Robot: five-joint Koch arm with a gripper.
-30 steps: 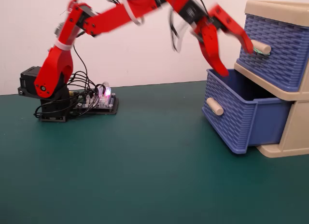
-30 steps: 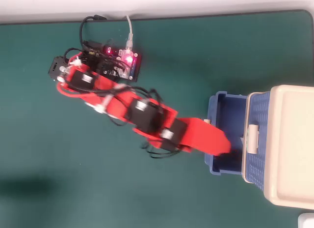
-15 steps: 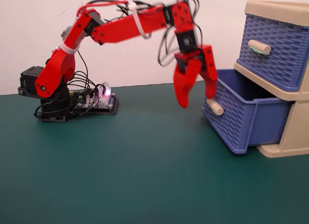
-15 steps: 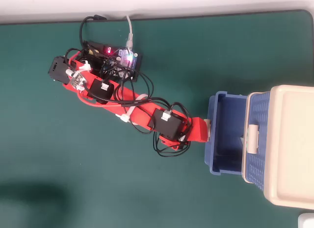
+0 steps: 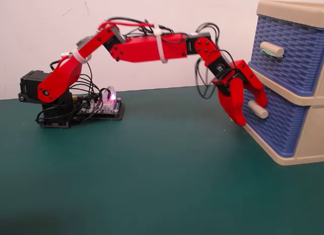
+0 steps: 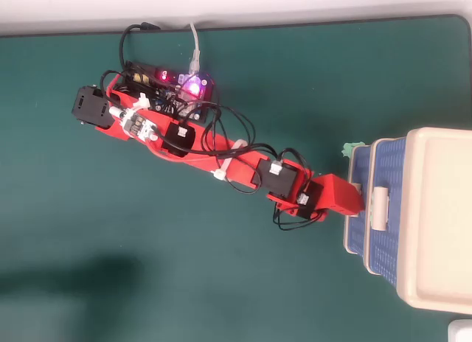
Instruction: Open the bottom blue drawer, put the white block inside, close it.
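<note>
Comparing with half a second back, the bottom blue drawer has gone from pulled well out to pushed in, its front now nearly flush with the beige cabinet. A second ago the red arm was reaching over the open drawer; now its gripper sits at the drawer's front with the jaws spread, the plain beige handle between them, grasping nothing. The overhead view agrees: the gripper is right against the drawer front, which stands only slightly out from the cabinet.

The white block shows in neither view. It is probably shut inside the bottom drawer, though that cannot be confirmed from here. If so, the task is all but finished, with at most a last nudge to seat the drawer.

Counted: one arm, one cabinet, two blue drawers, the top drawer carrying a green-smeared handle, two handles, one control board with lit LEDs beside the arm's base, and no block in sight.
</note>
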